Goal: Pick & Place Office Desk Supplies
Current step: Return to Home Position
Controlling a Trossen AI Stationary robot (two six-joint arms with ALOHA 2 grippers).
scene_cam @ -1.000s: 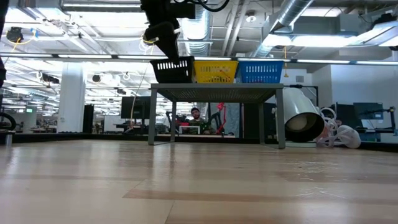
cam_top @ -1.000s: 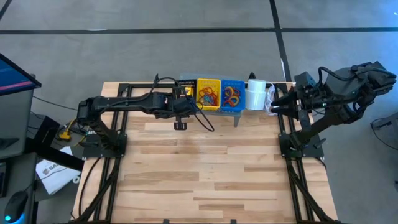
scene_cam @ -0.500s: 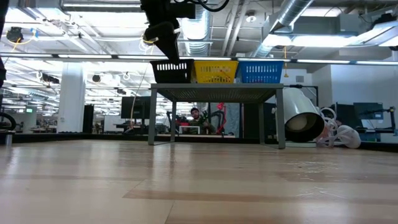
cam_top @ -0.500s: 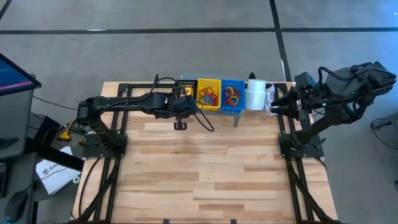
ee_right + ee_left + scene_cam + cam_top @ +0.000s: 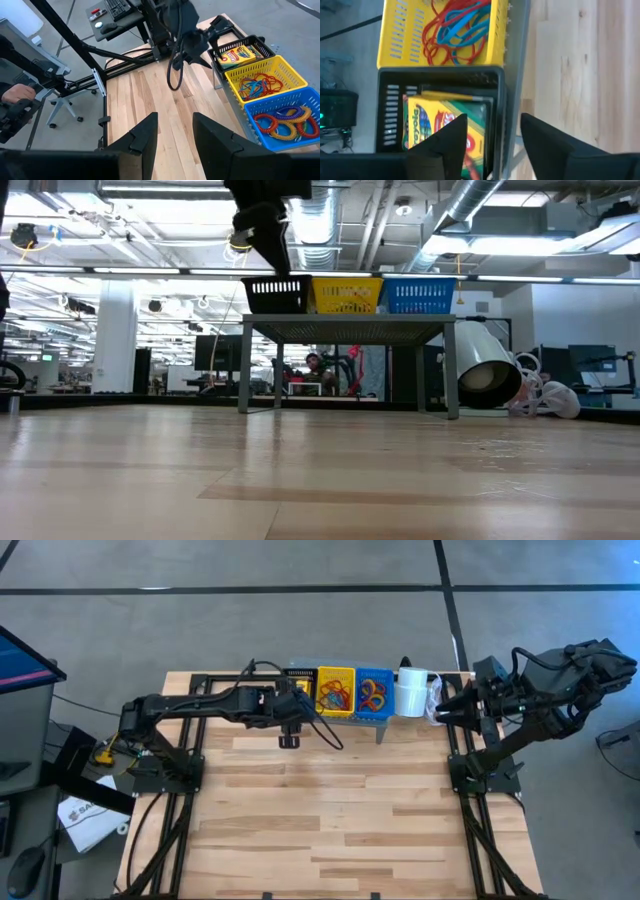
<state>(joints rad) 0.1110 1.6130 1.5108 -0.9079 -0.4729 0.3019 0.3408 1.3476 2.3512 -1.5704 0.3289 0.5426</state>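
Jaws of the left gripper (image 5: 492,125) stand parted, released and empty, just above the black slotted plastic basket (image 5: 390,107). That basket sits at the end of the grey perforated metal riser (image 5: 350,323), with the yellow-and-green crayon box (image 5: 432,127) inside.

Risk: during withdrawal a low fingertip could hook the basket's rim and tip it off the riser.

Left arm reaches nearly level across the far side of the wooden table (image 5: 330,810). Right gripper (image 5: 175,125), likewise parted and empty, waits near the white roll (image 5: 410,692).

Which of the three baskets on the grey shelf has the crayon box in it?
The black plastic basket at the row's end holds the yellow-and-green crayon box; the yellow basket and blue basket hold rubber-band loops.
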